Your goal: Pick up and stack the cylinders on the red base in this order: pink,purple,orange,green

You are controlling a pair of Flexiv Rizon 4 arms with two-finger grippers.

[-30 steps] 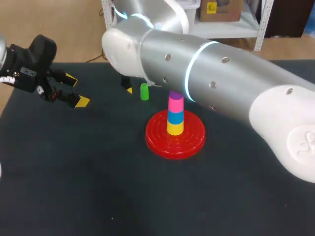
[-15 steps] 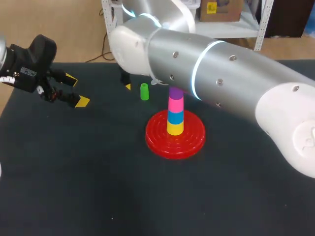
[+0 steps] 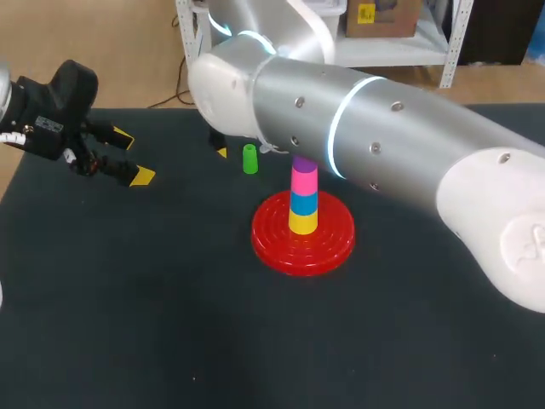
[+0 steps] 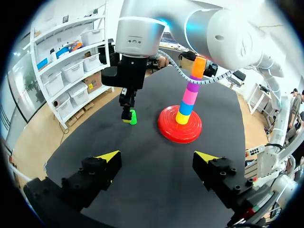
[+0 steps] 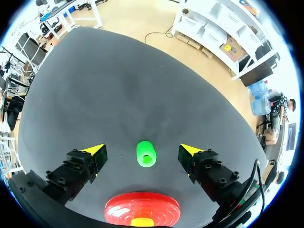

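The red base (image 3: 277, 247) holds a stack of yellow, blue, pink and purple cylinders. In the left wrist view an orange cylinder (image 4: 198, 67) tops that stack. A green cylinder (image 3: 249, 159) stands upright on the mat just behind and to the left of the base. My right gripper (image 5: 142, 150) hangs open over the green cylinder (image 5: 146, 153), which shows between its fingers, untouched. In the head view my right arm (image 3: 375, 145) hides the stack's top. My left gripper (image 3: 129, 157) stands open and empty at the far left of the table.
The black mat (image 3: 128, 298) covers the whole table. My right arm spans the back right and passes just over the stack (image 4: 187, 102). The table's far edge lies close behind the green cylinder.
My right arm has shifted slightly back and to the right above the stack. The green cylinder, the stack and my left gripper have not moved.
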